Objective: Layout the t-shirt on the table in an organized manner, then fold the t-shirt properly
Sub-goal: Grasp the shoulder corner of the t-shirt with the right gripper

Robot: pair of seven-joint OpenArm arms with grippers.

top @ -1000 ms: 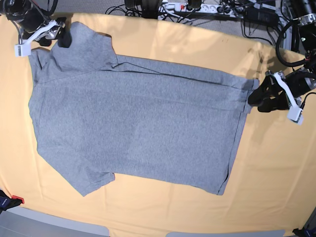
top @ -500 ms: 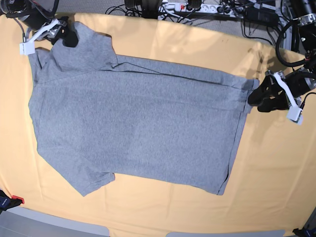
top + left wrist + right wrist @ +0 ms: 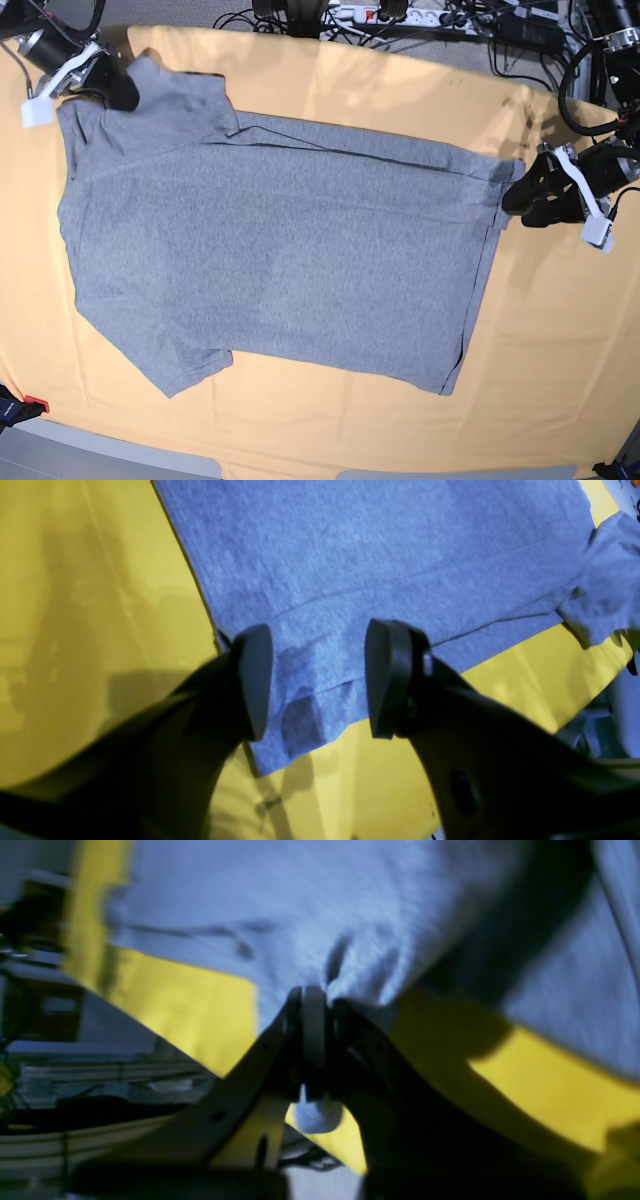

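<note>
At the far left of the base view, the right end effector (image 3: 118, 88) is pinched shut on the sleeve edge of the grey t-shirt (image 3: 280, 260), which lies spread plain side up across the yellow-orange table (image 3: 560, 340), sleeves to the left and hem to the right. The fabric puckers around the closed fingertips (image 3: 314, 1005) in the right wrist view. At the right, the left end effector (image 3: 316, 680) stands wide, straddling the hem corner without gripping it. Judged from this, the step in hand is flattening the sleeve: it is best drawn gently outward and low along the table, so the rest of the shirt is not dragged out of line.
</note>
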